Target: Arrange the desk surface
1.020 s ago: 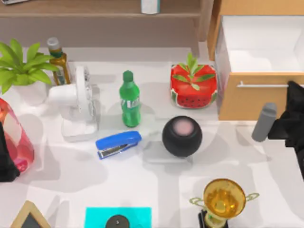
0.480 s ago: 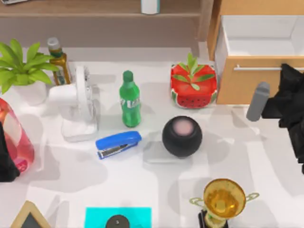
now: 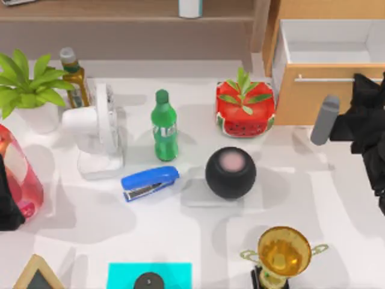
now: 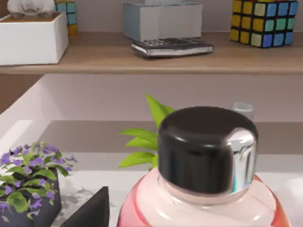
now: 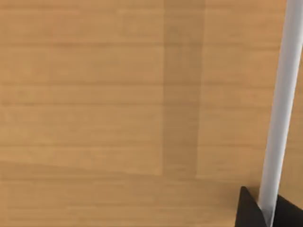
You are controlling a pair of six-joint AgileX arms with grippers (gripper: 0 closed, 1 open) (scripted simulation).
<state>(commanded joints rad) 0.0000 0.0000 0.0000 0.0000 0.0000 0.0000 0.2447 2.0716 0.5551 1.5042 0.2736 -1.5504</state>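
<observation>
Broad, flat, matte white desk surface (image 3: 180, 232), spread under everything from the back wall to the near edge of the top view. Crowded along the back and left. Bare room at the front between blue stapler (image 3: 150, 182) and cyan pad (image 3: 150, 272), and more on the right between black round speaker (image 3: 230, 173) and the right edge. Right gripper (image 5: 269, 213) at that right edge, against the wooden drawer (image 3: 313, 108), clamped on the drawer handle (image 5: 284, 94). Left gripper (image 3: 7, 201) parked at the left edge, just beside the pink bottle (image 3: 18, 174); apart or together, impossible to tell.
</observation>
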